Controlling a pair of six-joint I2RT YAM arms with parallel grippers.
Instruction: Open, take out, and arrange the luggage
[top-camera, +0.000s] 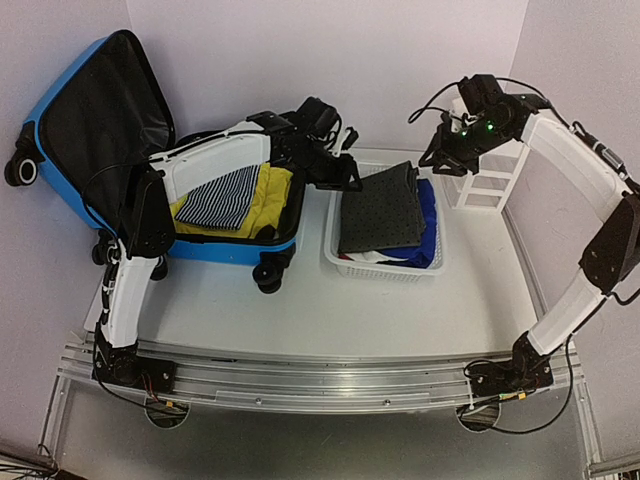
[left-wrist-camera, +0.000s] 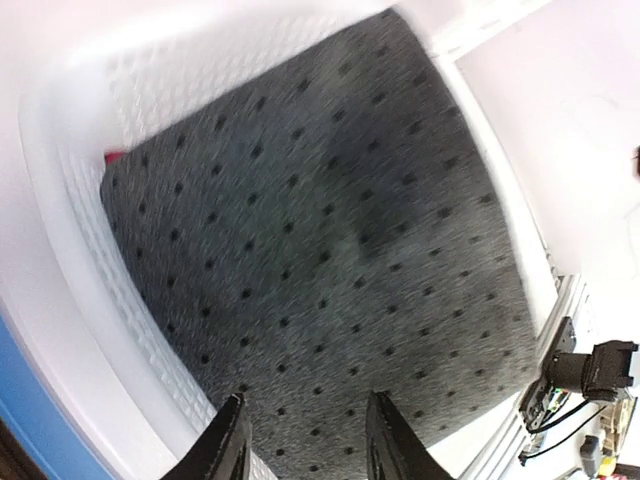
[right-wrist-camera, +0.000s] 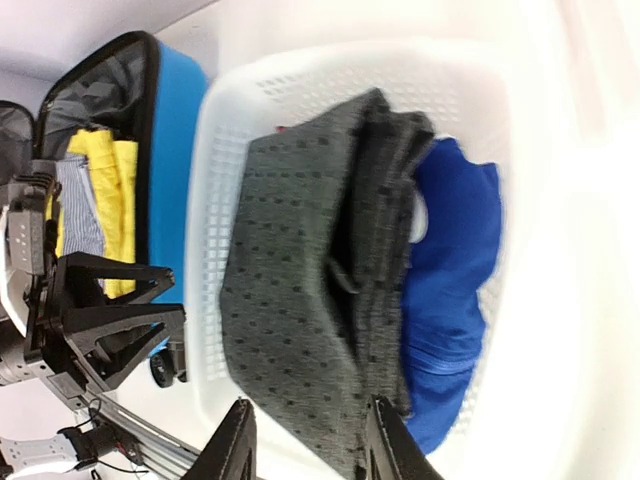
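luggage (top-camera: 100, 120) sits at the left rear of the table (top-camera: 300, 330), unzipped and wide open, lid propped up with its black lining facing the camera, lower half flat on its wheels. inside the lower half a navy-and-white striped garment (top-camera: 225, 197) lies on top of a yellow garment (top-camera: 270, 195), both in the case. just to the right of the case is a white slatted basket (top-camera: 385, 270), with a folded grey dotted cloth (top-camera: 380, 210) on top of the pile and a blue garment (top-camera: 428, 215) under it on the right side. a white rack (top-camera: 485, 180) stands at the right rear, beside the basket. left gripper (left-wrist-camera: 305, 420) hangs over the basket's left rear part above the grey cloth, jaws parted, nothing between them, not touching the cloth as far as the wrist view shows. right gripper (right-wrist-camera: 305, 420) is up high above the basket's right rear corner near the rack, jaws also apart and empty, looking down on basket and case. left wrist view is blurred.
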